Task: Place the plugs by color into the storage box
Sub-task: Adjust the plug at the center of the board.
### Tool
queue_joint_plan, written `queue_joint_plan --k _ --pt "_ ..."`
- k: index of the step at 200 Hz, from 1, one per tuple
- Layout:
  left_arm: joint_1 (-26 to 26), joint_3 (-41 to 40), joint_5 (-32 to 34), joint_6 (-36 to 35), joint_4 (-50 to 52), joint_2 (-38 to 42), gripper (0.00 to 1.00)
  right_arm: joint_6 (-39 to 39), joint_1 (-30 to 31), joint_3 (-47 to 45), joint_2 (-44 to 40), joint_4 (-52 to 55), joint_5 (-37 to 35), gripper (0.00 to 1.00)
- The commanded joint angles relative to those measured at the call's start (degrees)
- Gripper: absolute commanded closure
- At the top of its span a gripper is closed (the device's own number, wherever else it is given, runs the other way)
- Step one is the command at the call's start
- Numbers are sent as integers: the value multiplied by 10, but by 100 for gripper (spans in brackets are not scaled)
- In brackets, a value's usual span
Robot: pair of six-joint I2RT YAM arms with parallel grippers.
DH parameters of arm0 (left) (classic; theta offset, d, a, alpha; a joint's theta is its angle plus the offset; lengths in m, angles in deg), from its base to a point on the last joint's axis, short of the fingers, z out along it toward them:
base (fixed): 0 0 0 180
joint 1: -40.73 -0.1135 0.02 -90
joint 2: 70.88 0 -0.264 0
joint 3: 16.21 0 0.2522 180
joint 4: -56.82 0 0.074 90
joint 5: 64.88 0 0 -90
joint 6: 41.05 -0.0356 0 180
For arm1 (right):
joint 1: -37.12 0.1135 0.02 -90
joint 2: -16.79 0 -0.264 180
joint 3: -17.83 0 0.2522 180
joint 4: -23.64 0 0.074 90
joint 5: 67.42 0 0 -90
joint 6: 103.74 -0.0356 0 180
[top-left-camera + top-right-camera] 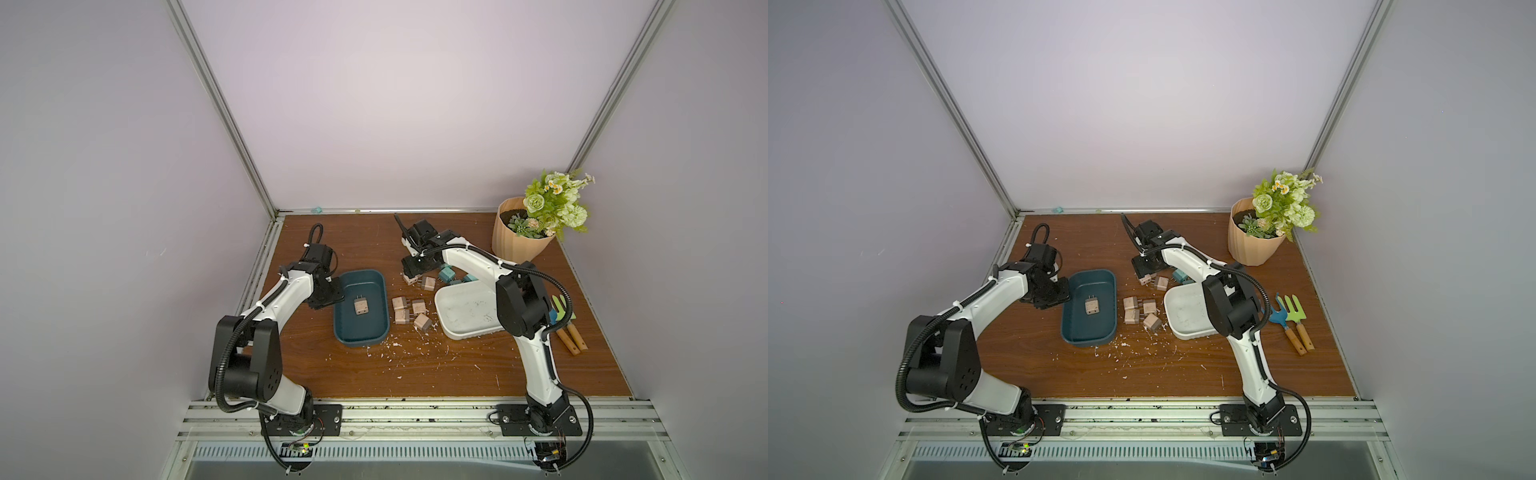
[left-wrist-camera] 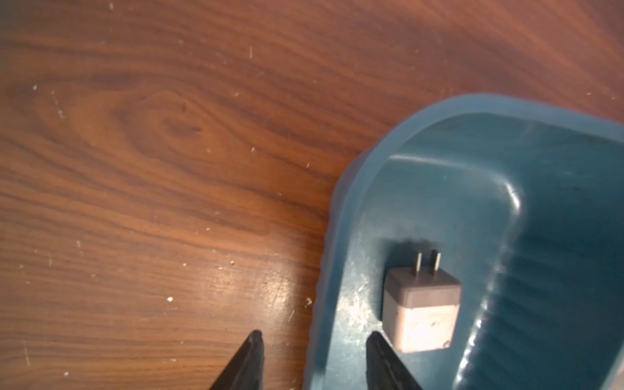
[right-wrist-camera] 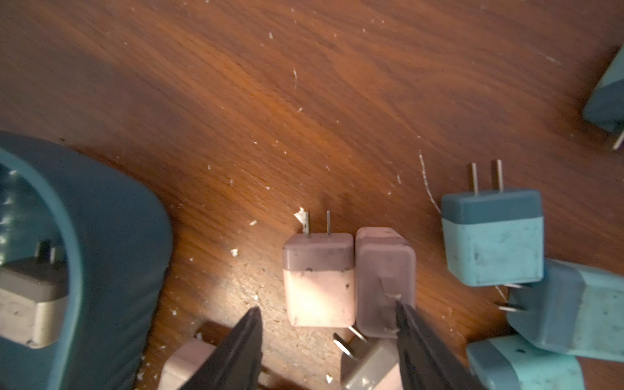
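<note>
Plugs point(image 1: 400, 303): we log one pink plug point(image 1: 360, 309) in the teal box point(image 1: 365, 334) left of centre, none seen in the white box point(image 1: 461, 311), the rest loose on the counter point(image 1: 415, 374) mid-frame; left gripper point(image 2: 314, 334) open, empty; right gripper point(image 3: 328, 306) open over a counter plug point(image 3: 319, 280), ungripped.

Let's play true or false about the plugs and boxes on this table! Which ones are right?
1. One pinkish-tan plug lies in the dark teal box. True.
2. The white box is full of plugs. False: no plug shows in it; the turquoise plugs lie on the table beside it.
3. The right gripper is open, with a pink plug on the table between its jaws. True.
4. The left gripper holds a plug. False: it is open and holds nothing.
5. The flower pot has fallen over. False: it stands upright.
</note>
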State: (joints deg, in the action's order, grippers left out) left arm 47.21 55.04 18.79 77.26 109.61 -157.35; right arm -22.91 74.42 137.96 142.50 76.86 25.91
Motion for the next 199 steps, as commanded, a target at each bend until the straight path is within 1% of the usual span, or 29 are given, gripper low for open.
queue_joint_plan --k 1,23,48,70,96,115,137,153,167,185,190,199 --pt "-8 -17 2 11 17 15 48 6 12 8 13 7 19 35" --pt "-8 -26 -14 1 17 19 48 13 15 25 28 19 16 36" --pt "-8 -39 -7 -7 18 39 48 15 19 28 15 27 8 35" --pt "-8 -50 -9 -3 17 48 48 14 22 34 -4 44 -6 29" --pt "-8 -53 -6 4 17 50 47 16 29 32 -36 57 -13 25" --pt "-8 -49 -10 7 12 48 43 17 39 29 -45 63 -4 24" --pt "-8 -42 -15 8 8 43 39 18 54 21 -36 61 -2 23" --pt "-8 -37 -16 6 8 40 35 13 59 19 -26 55 0 23" --pt "-8 -34 -17 5 8 40 28 8 62 22 -20 51 1 23" --pt "-8 -33 -19 5 7 42 26 4 62 26 -14 48 -2 23" --pt "-8 -33 -19 5 7 43 23 4 62 26 -13 47 -5 23" --pt "-8 -34 -19 5 6 43 22 5 62 26 -8 46 -9 23"
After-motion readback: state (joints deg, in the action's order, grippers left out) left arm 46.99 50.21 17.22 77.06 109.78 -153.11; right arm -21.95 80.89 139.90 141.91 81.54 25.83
